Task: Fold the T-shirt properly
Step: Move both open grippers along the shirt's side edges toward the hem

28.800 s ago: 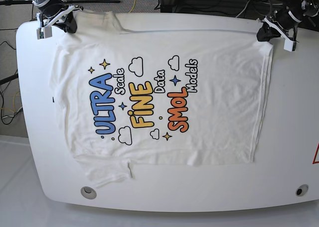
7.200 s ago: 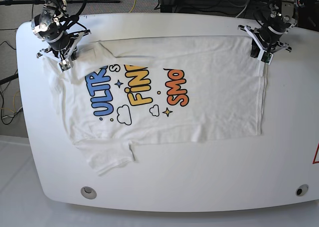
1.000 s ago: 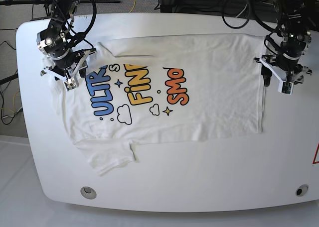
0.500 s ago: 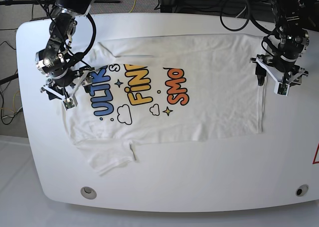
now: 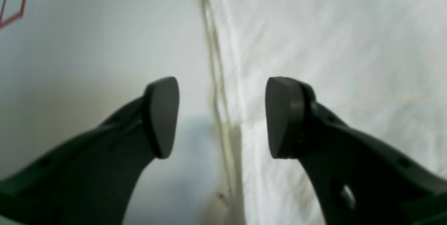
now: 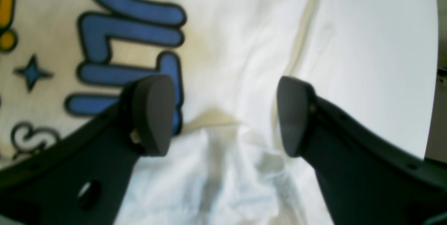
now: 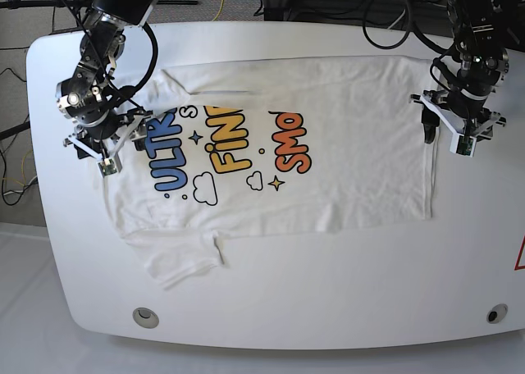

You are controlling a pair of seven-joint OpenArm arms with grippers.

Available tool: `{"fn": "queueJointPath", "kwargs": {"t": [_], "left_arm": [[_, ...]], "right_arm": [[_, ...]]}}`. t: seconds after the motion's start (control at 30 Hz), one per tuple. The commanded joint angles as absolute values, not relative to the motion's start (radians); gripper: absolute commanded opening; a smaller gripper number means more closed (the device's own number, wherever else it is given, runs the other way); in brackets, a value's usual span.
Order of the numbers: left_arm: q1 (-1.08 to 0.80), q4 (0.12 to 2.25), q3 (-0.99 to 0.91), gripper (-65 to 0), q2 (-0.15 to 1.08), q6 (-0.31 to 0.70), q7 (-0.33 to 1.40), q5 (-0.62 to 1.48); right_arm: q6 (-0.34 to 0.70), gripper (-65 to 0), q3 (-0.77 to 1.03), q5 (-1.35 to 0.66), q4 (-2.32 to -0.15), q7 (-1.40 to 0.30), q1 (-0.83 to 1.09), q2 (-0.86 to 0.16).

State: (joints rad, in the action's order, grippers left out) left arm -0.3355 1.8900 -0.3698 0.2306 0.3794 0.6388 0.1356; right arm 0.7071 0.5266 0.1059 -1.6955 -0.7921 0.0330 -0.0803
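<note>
Both grippers were seen spread wide with nothing held: the left gripper straddled the hem of the T-shirt, the right gripper hung over its collar end. Shirt lay half-folded, print up, on the table.

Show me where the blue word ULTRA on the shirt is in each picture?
Base view: ULTRA is left of middle on the T-shirt, beside the right gripper.
Right wrist view: its blue letters fill the upper left, partly behind one finger.
Left wrist view: not in it; only plain white cloth and the hem.
Shared landmark: the shirt's edge against the white table.
</note>
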Motion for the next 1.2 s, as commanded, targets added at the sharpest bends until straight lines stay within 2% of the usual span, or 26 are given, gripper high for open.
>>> {"fn": "queueJointPath", "kwargs": {"t": [0.0,0.1,0.17,0.3,0.43,0.5,0.83,1.17], "left_arm": [[-0.340,1.914,-0.382,-34.4,0.251,0.375,0.591,0.145],[-0.333,1.904,-0.385,-35.5,0.256,0.374,0.576,0.147],[-0.275,1.845,-0.372,-35.5,0.258,0.368,0.593,0.131],[-0.171,1.742,-0.351,-32.4,0.264,0.369,0.637,0.119],[-0.078,1.649,-0.320,-27.9,0.266,0.373,0.656,0.107],[0.018,1.551,-0.288,-25.1,0.265,0.374,0.658,0.089],[0.134,1.443,-0.281,-22.4,0.273,0.370,0.636,0.064],[0.204,1.413,-0.273,-22.9,0.273,0.370,0.649,0.065]], "right_arm": [[0.698,-29.6,0.542,0.099,-1.728,-0.777,0.019,-0.092],[0.698,-31.9,0.548,0.096,-1.717,-0.774,0.008,-0.097],[0.698,-26.9,0.542,0.107,-1.641,-0.734,-0.046,-0.123],[0.698,-23.6,0.528,0.112,-1.546,-0.697,-0.113,-0.158],[0.698,-22.9,0.516,0.121,-1.435,-0.671,-0.196,-0.181],[0.698,-22.3,0.517,0.128,-1.300,-0.641,-0.298,-0.207],[0.698,-23.0,0.507,0.139,-1.042,-0.613,-0.492,-0.285],[0.698,-23.0,0.488,0.137,-0.993,-0.609,-0.532,-0.336]]}}
